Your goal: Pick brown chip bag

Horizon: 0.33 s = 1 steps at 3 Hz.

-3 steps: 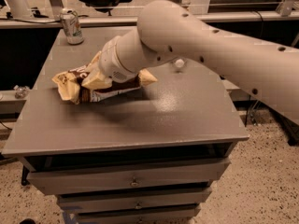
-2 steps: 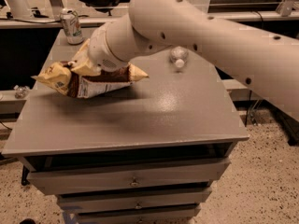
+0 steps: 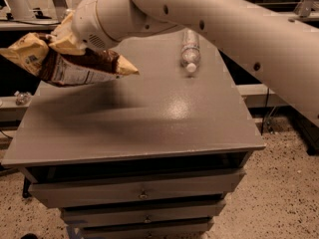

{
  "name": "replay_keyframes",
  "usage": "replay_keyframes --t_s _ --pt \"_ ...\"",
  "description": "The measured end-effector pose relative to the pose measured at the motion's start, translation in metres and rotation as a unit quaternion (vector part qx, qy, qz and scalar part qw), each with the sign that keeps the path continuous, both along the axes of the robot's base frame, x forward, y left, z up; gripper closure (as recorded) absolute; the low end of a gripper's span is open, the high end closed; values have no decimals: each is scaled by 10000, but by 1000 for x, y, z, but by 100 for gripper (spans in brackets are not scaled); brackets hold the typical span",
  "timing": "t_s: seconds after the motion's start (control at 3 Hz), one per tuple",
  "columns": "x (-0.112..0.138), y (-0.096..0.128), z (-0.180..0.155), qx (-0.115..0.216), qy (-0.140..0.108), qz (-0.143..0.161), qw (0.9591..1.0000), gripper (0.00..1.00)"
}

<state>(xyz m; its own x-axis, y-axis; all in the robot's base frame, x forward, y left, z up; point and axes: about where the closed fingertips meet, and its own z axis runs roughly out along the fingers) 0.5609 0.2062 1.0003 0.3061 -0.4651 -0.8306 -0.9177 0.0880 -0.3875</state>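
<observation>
One brown chip bag (image 3: pixel 75 66) is hanging in the air above the left rear part of the table (image 3: pixel 149 118), tilting with its nutrition label toward the camera and casting a shadow on the grey top. The gripper (image 3: pixel 70 36), at the end of the white arm (image 3: pixel 224 24), is clamping shut on the bag's crumpled upper edge. A clear water bottle (image 3: pixel 190 51) is lying well apart, toward the back. The hold is looking shallow: a jerky move could be letting the puffy bag slip out, or a wide swing could be knocking the bottle
</observation>
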Motion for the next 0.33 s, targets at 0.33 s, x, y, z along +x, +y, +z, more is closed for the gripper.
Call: replay_keyframes --t_s 0.33 --pt "0 1 4 37 -9 3 10000 100"
